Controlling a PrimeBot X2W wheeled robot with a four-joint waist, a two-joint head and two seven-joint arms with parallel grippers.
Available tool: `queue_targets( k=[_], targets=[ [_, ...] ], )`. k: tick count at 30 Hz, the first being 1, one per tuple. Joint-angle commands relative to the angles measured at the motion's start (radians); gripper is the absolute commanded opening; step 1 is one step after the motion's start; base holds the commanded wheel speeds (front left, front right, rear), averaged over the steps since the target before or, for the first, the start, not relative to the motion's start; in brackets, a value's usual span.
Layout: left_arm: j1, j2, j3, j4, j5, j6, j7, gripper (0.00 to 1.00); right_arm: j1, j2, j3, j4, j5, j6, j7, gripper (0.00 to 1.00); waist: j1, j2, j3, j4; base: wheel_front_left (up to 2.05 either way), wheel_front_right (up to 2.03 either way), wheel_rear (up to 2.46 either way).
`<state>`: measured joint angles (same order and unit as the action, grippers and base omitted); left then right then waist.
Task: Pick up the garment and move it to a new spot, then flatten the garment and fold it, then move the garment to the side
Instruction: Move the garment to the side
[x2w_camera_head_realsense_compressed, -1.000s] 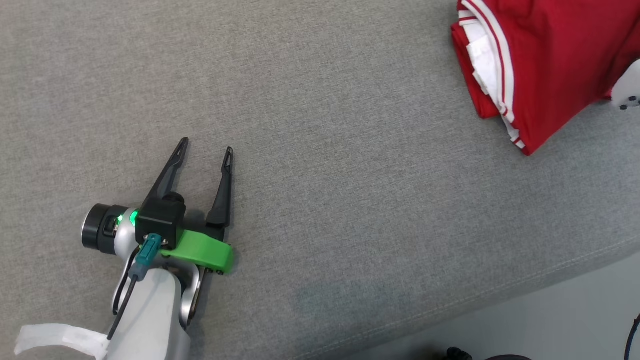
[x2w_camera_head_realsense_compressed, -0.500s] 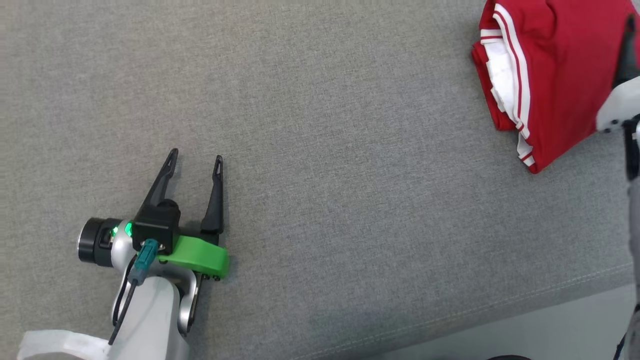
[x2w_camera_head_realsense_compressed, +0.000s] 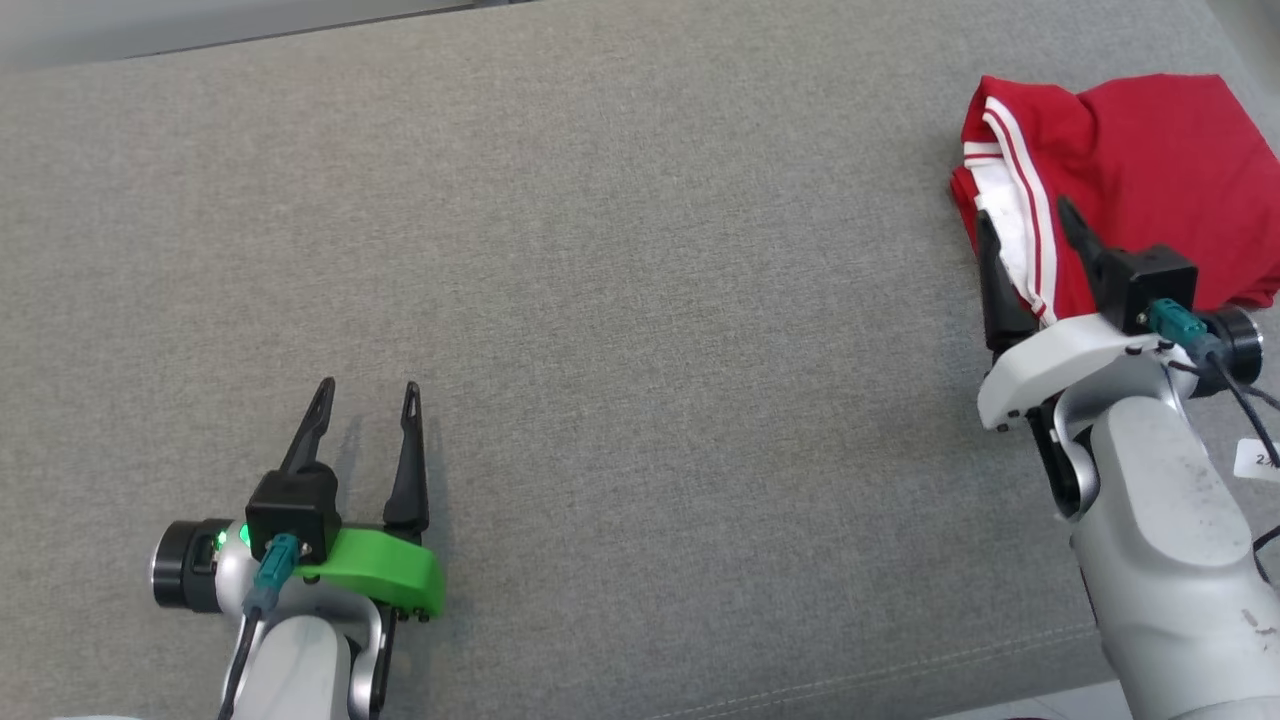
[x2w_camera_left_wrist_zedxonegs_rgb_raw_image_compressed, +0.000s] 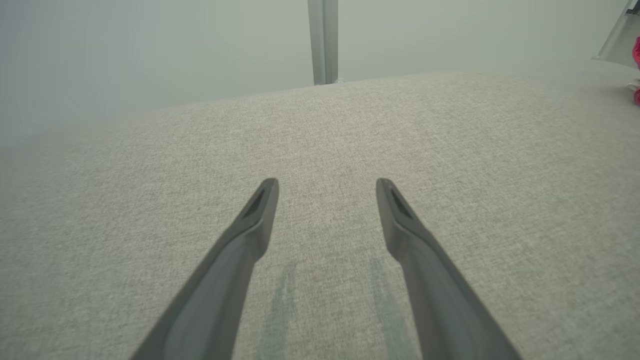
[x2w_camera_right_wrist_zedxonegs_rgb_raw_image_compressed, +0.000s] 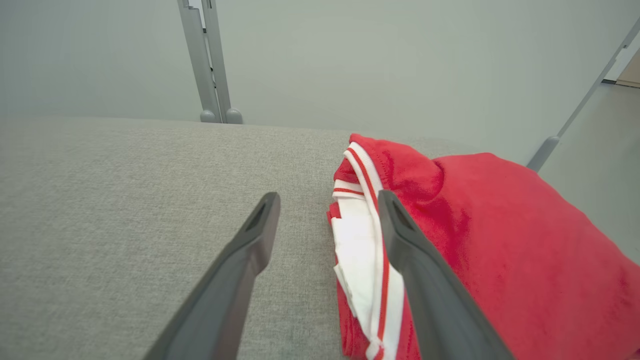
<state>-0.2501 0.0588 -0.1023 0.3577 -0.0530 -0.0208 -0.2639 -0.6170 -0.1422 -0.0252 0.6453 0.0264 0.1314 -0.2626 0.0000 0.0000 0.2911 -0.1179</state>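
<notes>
Our right gripper (x2w_camera_right_wrist_zedxonegs_rgb_raw_image_compressed: 327, 197) spread wide — one finger (x2w_camera_right_wrist_zedxonegs_rgb_raw_image_compressed: 425, 280) crossing the folded red garment (x2w_camera_right_wrist_zedxonegs_rgb_raw_image_compressed: 500, 240) at the grey cushion's (x2w_camera_right_wrist_zedxonegs_rgb_raw_image_compressed: 100, 200) far edge.

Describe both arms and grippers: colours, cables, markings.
Left gripper: two long dark tapered fingers, black block, bright green bracket, teal connector with black cable, green light, silver forearm. Right gripper: same dark fingers, white bracket, second teal connector, black cable, scuffed pale grey forearm, white tag.
</notes>
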Motion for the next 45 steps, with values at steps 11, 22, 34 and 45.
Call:
queue_targets(
  k=[11,22,34,45],
  targets=[
    [0.109,-0.006,0.039,0.041,-0.025,0.012,0.000,1.00,0.199,0.066,0.055,-0.023,0.071,-0.002,-0.002,1.00,0.0000,0.0000,-0.171,0.135,0.00,0.00,0.00],
    [0.164,-0.007,0.070,0.057,-0.036,0.023,0.000,1.00,0.284,0.089,0.081,-0.034,0.079,-0.002,-0.002,1.00,0.0000,0.0000,-0.248,0.153,0.00,0.00,0.00],
    [0.194,-0.007,0.112,0.064,-0.047,0.031,0.000,1.00,0.336,0.089,0.123,-0.081,0.092,-0.002,-0.002,1.00,0.0000,0.0000,-0.288,0.138,0.00,0.00,0.00],
    [0.203,-0.007,0.132,0.090,-0.074,0.013,0.000,1.00,0.391,0.090,0.119,-0.154,0.046,-0.002,-0.002,1.00,0.0000,0.0000,-0.307,0.119,0.00,0.00,0.00]
  ],
)
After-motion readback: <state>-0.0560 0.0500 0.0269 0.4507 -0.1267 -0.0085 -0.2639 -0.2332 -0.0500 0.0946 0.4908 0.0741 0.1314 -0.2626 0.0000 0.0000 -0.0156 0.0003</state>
